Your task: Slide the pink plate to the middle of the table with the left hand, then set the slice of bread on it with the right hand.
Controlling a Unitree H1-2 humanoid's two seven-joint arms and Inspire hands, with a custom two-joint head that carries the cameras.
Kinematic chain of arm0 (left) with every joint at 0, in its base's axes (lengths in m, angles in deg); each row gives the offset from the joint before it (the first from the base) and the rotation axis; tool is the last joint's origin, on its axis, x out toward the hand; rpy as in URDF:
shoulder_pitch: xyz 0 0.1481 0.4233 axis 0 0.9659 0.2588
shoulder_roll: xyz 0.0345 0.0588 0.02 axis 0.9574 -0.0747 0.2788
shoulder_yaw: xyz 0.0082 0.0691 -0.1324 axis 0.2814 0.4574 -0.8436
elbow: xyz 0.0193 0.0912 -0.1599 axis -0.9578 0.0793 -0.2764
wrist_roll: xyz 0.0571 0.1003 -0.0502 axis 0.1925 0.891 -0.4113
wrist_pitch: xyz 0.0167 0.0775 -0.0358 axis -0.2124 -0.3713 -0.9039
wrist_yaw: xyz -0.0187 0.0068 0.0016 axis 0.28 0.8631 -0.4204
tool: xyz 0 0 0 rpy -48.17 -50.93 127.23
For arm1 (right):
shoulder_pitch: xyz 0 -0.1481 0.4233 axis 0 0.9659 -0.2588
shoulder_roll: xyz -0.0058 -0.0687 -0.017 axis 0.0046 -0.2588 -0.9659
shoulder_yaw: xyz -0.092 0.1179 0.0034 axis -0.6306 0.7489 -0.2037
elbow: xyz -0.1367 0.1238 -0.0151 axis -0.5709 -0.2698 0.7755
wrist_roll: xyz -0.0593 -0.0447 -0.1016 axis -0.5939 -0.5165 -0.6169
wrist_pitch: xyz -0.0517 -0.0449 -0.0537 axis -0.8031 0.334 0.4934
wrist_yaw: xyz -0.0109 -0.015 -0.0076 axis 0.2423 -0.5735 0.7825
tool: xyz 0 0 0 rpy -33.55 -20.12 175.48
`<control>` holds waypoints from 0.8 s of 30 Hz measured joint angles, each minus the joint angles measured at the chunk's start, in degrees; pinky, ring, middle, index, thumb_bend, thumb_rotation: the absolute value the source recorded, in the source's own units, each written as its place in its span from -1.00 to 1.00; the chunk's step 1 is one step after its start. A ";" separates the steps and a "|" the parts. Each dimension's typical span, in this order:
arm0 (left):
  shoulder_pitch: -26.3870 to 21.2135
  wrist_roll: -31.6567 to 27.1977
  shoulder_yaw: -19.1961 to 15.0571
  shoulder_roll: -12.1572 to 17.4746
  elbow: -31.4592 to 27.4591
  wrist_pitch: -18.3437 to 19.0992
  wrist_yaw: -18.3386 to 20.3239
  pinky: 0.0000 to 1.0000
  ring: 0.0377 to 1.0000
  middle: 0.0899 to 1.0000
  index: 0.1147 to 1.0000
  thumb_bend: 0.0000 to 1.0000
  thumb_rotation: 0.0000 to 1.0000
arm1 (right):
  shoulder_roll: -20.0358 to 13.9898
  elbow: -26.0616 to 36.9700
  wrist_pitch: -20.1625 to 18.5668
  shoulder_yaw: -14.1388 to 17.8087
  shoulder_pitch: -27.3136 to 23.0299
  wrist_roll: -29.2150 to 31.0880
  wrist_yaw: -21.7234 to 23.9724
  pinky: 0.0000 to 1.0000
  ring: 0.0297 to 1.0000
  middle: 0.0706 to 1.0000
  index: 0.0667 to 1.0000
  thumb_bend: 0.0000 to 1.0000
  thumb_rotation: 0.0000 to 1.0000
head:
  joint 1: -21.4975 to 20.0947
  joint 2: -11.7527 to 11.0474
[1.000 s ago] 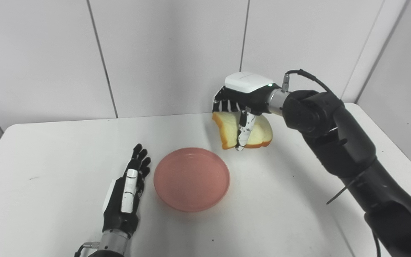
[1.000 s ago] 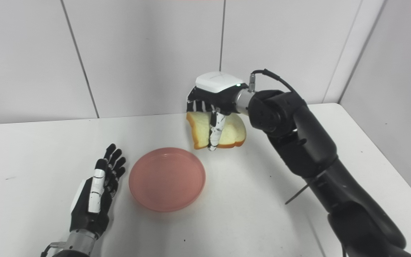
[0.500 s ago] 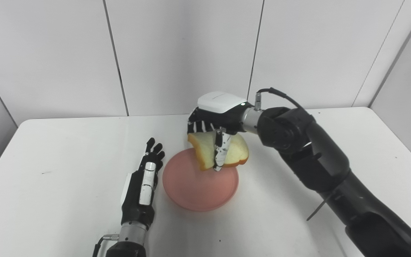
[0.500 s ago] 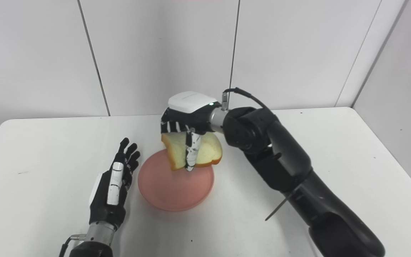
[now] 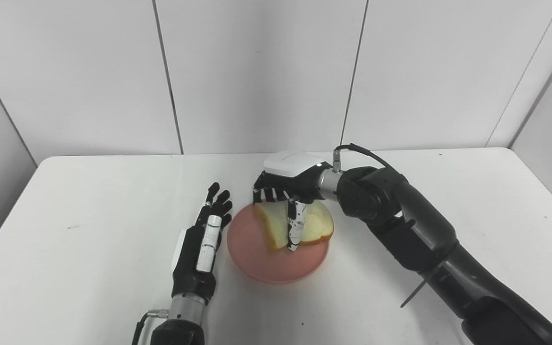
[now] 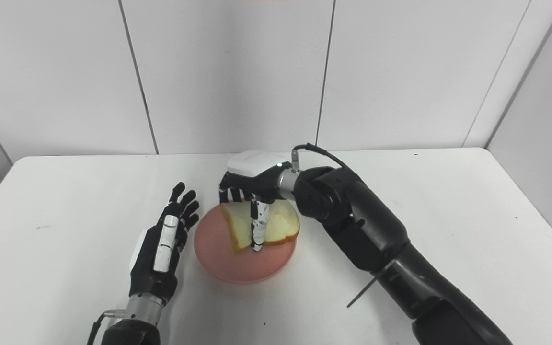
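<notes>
The biggest risk is the slice of bread [image 5: 276, 225] tipping or flopping when let go: it hangs folded and on edge in the right hand [image 5: 286, 184], so if the fingers part before it lies flat it could roll off the far rim onto the table [image 5: 84, 201]. A lesser risk is the thumb dragging the soft slice back out as the hand lifts. The pink plate [image 5: 257, 261] sits about mid-table, directly under the right hand's fingertips; whether the bread's lower edge already touches it is hard to tell. The right arm reaches in from the side with the hand palm-down, fingers curled behind the slice and thumb pressed across its front, grasping it. The left hand [image 5: 199, 249] stands on its edge to the left of the plate, fingers [image 5: 218, 201] straight and spread, holding nothing
</notes>
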 measured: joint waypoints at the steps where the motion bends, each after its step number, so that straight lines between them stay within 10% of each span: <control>1: 0.00 0.00 -0.01 -0.08 -0.13 0.18 -0.09 0.88 0.87 0.87 0.86 0.51 0.82 | 0.06 -0.26 0.21 -0.16 0.00 -0.11 -0.21 -0.37 -0.30 -0.13 0.03 0.02 -1.00 | -0.09 0.09; 15: -0.06 -0.02 0.02 -0.18 -0.52 0.95 -0.46 0.91 0.88 0.90 0.92 0.49 0.86 | 0.10 -3.01 4.14 -0.83 2.04 -0.77 -4.27 -0.58 -0.48 -0.13 -0.10 0.06 -1.00 | 0.35 0.27; 24: -0.07 -0.18 0.04 -0.20 -1.40 2.86 -0.45 0.96 0.88 0.89 0.92 0.51 0.84 | 0.72 -2.75 5.41 -1.06 2.05 -1.40 -5.72 -0.20 -0.11 -0.19 0.00 0.05 -1.00 | 0.53 0.18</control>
